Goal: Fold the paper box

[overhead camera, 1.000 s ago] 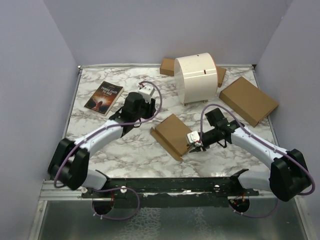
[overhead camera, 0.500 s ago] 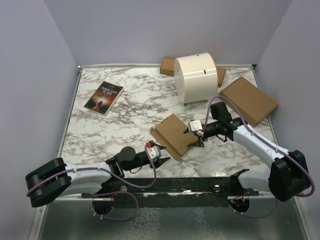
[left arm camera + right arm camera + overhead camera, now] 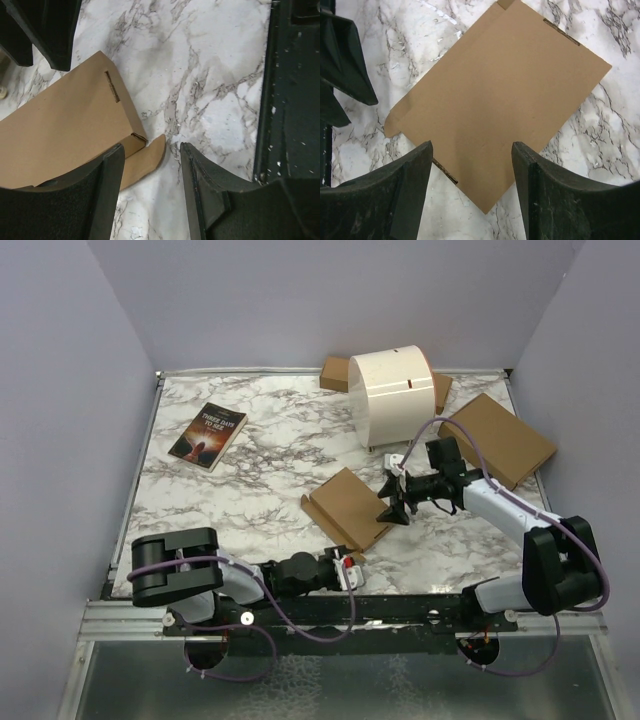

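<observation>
Right fingers (image 3: 415, 195): spread well apart, gripping nothing, poised over the flat top panel of the paper box (image 3: 505, 85).
Right gripper (image 3: 393, 508): at the right-hand edge of the paper box, pointing down at it; cannot tell whether touching.
Left fingers (image 3: 102, 197): partly spread, empty, framing the rounded tab (image 3: 147, 159) and bare marble.
Left gripper (image 3: 352, 572): low at the near edge of the marble table (image 3: 250, 470), just short of the near corner of the paper box.
Position of paper box: mid-table between the two grippers, lying flat, top panel down over a shallow tray, rounded tab loose at the near corner, slot (image 3: 112, 86) cut just behind that corner.
Weight: probably very light; likely to skate over smooth marble under a one-sided push.
Stiffness: thin cardboard, rigid across panels, likely to bend only along scored creases, easily dented by a hard pinch.
Surface: matte, likely fair friction against the pads.
Hold: best on thin edges, pinching the tab or a flap across its thickness; no purchase on the flat panel, better pressed down as an anchor.
Surroundings: book (image 3: 207, 435) far left, larger cardboard box (image 3: 497, 440) far right, both well apart.
</observation>
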Robot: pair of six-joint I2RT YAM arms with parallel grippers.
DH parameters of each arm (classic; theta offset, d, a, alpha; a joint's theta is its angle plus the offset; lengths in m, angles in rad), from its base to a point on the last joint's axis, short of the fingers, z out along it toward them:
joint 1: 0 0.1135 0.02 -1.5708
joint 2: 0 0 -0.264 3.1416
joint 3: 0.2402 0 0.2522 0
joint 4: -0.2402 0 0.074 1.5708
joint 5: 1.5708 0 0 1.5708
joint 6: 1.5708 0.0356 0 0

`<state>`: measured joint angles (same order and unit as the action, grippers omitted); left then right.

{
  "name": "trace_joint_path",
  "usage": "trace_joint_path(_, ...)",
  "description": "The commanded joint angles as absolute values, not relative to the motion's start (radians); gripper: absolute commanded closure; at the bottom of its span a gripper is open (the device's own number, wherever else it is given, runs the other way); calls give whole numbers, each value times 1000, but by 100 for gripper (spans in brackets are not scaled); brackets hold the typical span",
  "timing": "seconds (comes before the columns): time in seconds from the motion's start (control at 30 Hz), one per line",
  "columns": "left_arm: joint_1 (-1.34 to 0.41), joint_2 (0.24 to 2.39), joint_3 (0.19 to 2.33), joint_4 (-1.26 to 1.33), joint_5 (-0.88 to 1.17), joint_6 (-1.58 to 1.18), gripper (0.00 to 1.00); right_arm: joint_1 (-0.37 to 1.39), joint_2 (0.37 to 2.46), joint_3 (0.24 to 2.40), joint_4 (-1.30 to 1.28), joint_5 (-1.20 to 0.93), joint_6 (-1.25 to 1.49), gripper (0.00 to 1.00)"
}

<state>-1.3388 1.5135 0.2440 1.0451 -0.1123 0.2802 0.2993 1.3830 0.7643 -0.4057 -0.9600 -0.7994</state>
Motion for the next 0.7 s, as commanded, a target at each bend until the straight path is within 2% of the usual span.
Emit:
trace_joint_path(0.0, -1347, 1585, 285, 1112, -215, 294, 49, 296, 1393, 799, -315, -861, -658, 35)
trace_joint_path(0.37, -1354, 1704, 320, 1145, -184, 264, 53, 288, 1411, 804, -302, -811, -632, 34)
trace_joint_path(0.57, -1353, 1758, 345, 1128, -225, 262, 63, 288, 1415, 804, -302, -818, -630, 34)
trace_joint_path(0.67, -1354, 1768, 344, 1134, -236, 256, 73, 288, 1418, 803, -302, -818, -625, 34)
